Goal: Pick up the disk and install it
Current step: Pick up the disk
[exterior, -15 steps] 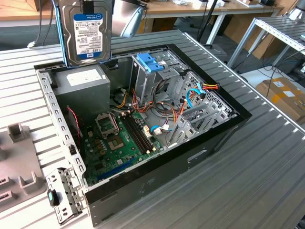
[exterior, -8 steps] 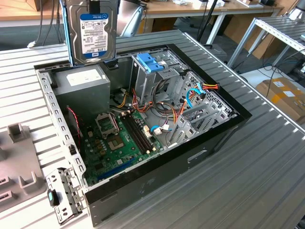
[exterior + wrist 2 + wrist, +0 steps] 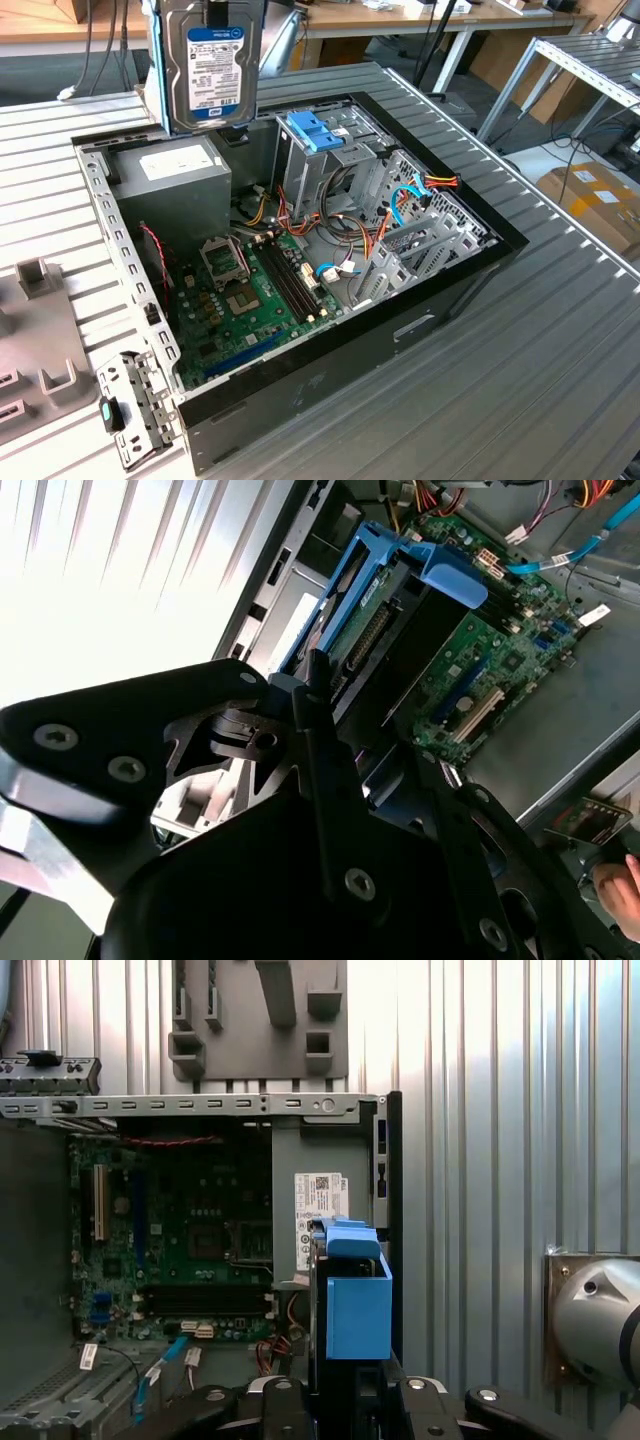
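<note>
- silver-grey metal, the disk hangs on edge at 11 o'clock in the exterior view, label toward the camera; it is above the open computer case and touches nothing below
- the gripper is clamped on the disk in the first wrist view; a blue side rail stands out past it; the pick-up looks done, the installing not yet
- at 6 o'clock from the disk in the exterior view sits the grey power supply with its white sticker; no slot shows there
- at 4 o'clock from the disk stands the drive cage, topped by a light-blue latch; i judge this the likely bay; seating would call for the rails square to the cage walls and the disk turned to match the opening
- orange and blue cables crowd the cage's 4 o'clock side; sheet-metal edges sit close on both flanks; side room looks scant
- open room lies above the case; the ribbed table runs past the black wall toward 4 o'clock
</note>
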Robot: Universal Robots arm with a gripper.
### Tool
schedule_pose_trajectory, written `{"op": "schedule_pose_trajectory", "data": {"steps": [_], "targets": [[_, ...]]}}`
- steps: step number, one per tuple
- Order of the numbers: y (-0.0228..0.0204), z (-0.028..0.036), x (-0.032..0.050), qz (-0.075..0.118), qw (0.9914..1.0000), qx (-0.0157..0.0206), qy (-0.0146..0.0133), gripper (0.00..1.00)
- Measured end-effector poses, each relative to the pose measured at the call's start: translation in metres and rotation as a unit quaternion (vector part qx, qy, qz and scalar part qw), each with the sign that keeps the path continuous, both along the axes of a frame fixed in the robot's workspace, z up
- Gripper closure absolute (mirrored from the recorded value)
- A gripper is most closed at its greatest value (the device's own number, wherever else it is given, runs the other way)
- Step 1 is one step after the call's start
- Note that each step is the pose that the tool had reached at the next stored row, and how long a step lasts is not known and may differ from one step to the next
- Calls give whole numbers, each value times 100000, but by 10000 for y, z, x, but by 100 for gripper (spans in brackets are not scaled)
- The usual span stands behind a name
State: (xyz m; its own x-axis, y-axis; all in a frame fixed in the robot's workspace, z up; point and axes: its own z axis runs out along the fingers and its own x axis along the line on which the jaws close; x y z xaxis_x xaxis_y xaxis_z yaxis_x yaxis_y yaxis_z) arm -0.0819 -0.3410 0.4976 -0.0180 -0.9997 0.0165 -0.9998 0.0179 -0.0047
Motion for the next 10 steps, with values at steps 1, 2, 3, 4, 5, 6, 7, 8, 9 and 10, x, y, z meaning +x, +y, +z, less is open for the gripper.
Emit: {"op": "schedule_pose_trajectory", "data": {"steps": [1,2,3,4,5,6,7,8,9,10], "targets": [[0,-1,40,1,100000,0,-1,65],[0,0,64,0,100000,-3,3,65],[0,-1,109,-4,100000,-1,-1,65],[0,-1,140,-1,100000,-1,4,65],[0,-1,179,2,100000,-1,1,65],[0,-1,203,2,100000,-2,2,65],[0,-2,223,-4,100000,1,1,65],[0,-2,260,-2,100000,-2,1,65],[0,-2,284,2,100000,-5,3,65],[0,-2,303,2,100000,-1,2,65]]}}
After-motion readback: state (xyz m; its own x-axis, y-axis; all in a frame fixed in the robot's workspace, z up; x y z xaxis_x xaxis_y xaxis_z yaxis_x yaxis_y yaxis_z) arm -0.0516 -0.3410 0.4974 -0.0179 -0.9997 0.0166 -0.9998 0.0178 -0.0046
